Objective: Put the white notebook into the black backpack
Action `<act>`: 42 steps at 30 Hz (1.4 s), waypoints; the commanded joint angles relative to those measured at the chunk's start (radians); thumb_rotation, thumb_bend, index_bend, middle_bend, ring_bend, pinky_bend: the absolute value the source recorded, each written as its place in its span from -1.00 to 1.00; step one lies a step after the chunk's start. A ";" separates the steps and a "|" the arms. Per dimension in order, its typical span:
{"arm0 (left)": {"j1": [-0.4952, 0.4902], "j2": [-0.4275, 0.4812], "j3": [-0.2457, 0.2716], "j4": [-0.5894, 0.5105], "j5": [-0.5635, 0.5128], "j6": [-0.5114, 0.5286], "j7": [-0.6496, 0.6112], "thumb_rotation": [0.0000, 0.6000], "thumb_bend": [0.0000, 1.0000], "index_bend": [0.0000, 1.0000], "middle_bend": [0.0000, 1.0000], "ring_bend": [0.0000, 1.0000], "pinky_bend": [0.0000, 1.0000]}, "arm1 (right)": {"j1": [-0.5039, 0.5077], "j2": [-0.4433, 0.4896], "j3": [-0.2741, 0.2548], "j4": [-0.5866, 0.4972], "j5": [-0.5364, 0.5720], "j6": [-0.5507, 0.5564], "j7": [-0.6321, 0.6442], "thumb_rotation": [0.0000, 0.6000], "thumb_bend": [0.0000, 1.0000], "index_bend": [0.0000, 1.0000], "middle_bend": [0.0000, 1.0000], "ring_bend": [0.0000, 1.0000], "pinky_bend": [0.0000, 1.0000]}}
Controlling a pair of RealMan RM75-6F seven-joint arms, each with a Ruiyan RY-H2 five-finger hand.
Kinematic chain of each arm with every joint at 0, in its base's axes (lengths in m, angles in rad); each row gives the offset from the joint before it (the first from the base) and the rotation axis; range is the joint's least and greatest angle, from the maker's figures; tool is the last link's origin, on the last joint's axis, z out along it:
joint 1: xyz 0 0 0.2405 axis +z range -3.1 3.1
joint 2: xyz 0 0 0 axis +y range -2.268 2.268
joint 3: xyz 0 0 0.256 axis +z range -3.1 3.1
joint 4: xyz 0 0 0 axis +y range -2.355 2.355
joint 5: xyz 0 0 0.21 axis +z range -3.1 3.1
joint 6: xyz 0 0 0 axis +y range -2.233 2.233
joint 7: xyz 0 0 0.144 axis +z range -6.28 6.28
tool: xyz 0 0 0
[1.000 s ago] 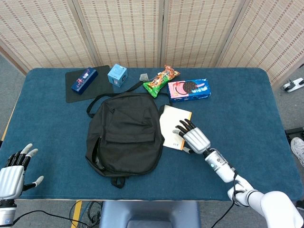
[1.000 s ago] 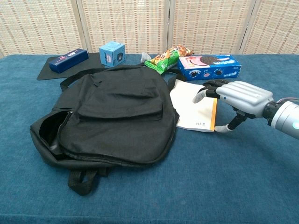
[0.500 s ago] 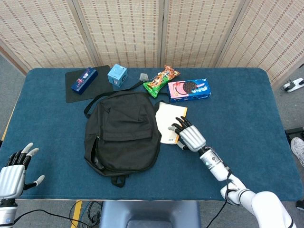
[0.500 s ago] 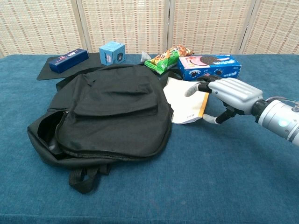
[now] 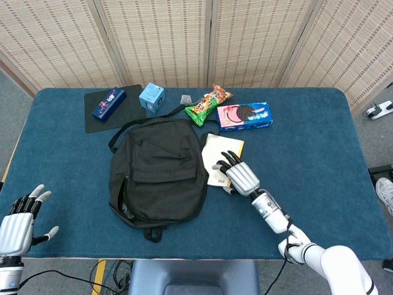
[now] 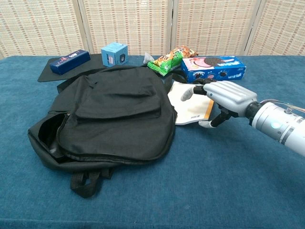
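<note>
Right hand [image 6: 224, 98] is about to grasp the white notebook [image 5: 220, 161], fingers on top, thumb underneath, right at the black backpack's [image 5: 159, 172] 3 o'clock edge. Left hand [image 5: 17, 224] hangs released.

backpack [image 5: 161, 169] black | notebook [image 5: 220, 161] white, orange edge | table [image 5: 319, 153] blue

A staged lab setup — blue-clothed table [image 5: 319, 160] ringed by woven screens [image 5: 184, 37].

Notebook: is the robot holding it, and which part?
The right hand isn't holding the white notebook yet; it is open around the near right corner, thumb below, fingers on top. The left hand holds nothing.
</note>
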 commanded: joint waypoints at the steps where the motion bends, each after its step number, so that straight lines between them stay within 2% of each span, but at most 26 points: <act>1: 0.002 0.000 0.001 0.000 0.000 0.002 -0.002 1.00 -0.68 -0.56 -0.79 -0.74 -0.72 | -0.001 0.002 0.003 -0.002 0.006 -0.002 0.000 1.00 -0.64 -0.32 -0.49 -0.93 -0.97; 6: 0.001 -0.004 0.001 0.003 -0.001 0.000 -0.005 1.00 -0.68 -0.56 -0.79 -0.74 -0.72 | -0.006 0.002 0.013 0.004 0.025 -0.007 -0.007 1.00 -0.78 -0.07 -0.49 -0.93 -0.97; 15: -0.001 -0.009 -0.003 0.010 0.002 0.004 -0.014 1.00 -0.68 -0.56 -0.79 -0.74 -0.72 | 0.003 -0.004 0.031 0.020 0.047 -0.019 0.001 1.00 -0.76 0.13 -0.42 -0.92 -0.96; 23: 0.002 -0.012 -0.004 0.018 0.002 0.008 -0.026 1.00 -0.68 -0.56 -0.79 -0.74 -0.72 | 0.017 0.007 0.033 0.031 0.046 -0.024 0.003 1.00 -0.43 0.22 -0.36 -0.88 -0.95; 33: -0.005 -0.005 -0.009 0.031 0.011 0.009 -0.042 1.00 -0.68 -0.57 -0.79 -0.74 -0.72 | 0.017 0.054 0.015 0.014 0.017 0.021 -0.031 1.00 -0.38 0.31 -0.29 -0.81 -0.92; 42: -0.045 0.028 -0.022 0.031 0.043 -0.015 -0.050 1.00 -0.68 -0.57 -0.79 -0.74 -0.72 | 0.000 0.163 -0.012 -0.050 -0.030 0.106 -0.122 1.00 -0.19 0.32 -0.27 -0.78 -0.88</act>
